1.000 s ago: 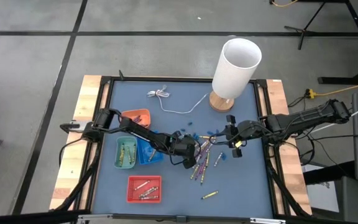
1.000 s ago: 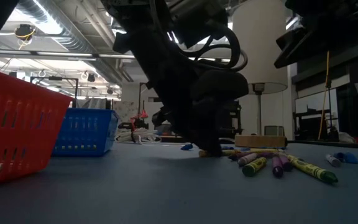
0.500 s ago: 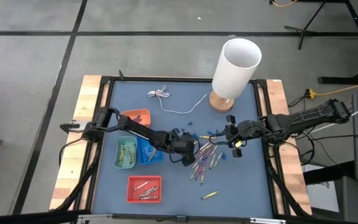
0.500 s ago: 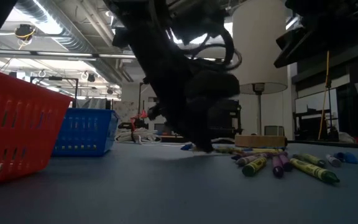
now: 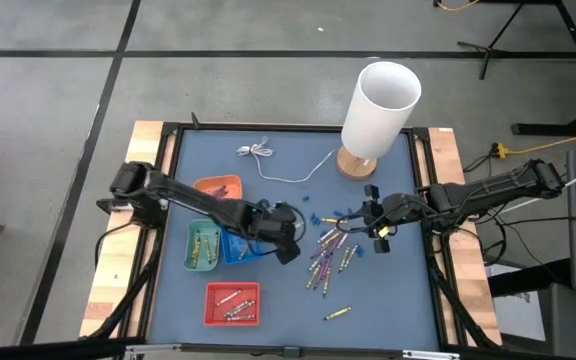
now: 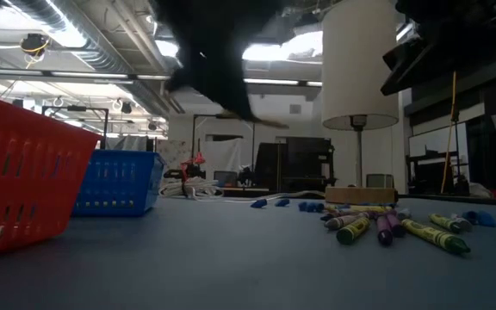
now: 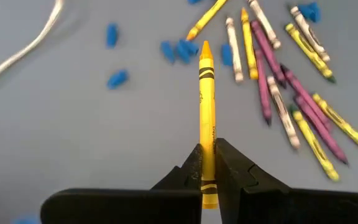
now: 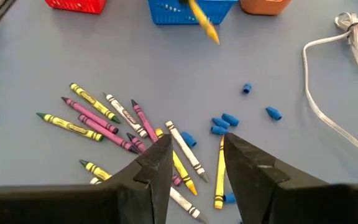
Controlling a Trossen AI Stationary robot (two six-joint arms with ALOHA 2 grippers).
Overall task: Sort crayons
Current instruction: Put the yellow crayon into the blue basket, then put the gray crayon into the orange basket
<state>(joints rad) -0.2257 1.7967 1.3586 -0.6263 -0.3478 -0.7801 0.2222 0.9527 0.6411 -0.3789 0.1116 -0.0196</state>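
Several crayons, yellow, purple and whitish, lie loose in a pile [image 5: 328, 255] on the blue table, right of centre; they also show in the low view [image 6: 386, 226]. My left gripper [image 7: 209, 149] hangs above the table just left of that pile [image 5: 288, 248], shut on a yellow crayon [image 7: 206, 93]. My right gripper [image 8: 194, 149] stands open above the pile's far right side [image 5: 363, 222], holding nothing. One more yellow crayon [image 5: 337, 313] lies alone near the front edge. My left gripper pinches the yellow crayon's blunt rear end [image 7: 207, 163] between its two fingers. The crayon lies along the fingers and sticks out past them, its pointed tip [image 7: 205, 46] leading. The fingers slant down toward the table. The crayon is lifted clear of the table [image 6: 261, 121].
Small trays stand at the left: orange [image 5: 218, 187], green [image 5: 202, 245], blue [image 5: 238, 247] and red [image 5: 232, 303], the green and red ones holding crayons. A white lamp [image 5: 378, 105] on a wooden base stands at the back, with its white cable [image 5: 268, 160]. Tiny blue bits [image 8: 225, 121] lie by the pile.
My left gripper has risen from the left edge of the crayon pile and drawn back a little toward the table's left, taking the yellow crayon with it. The crayon now hangs clear of the table. The pile has stayed in place.
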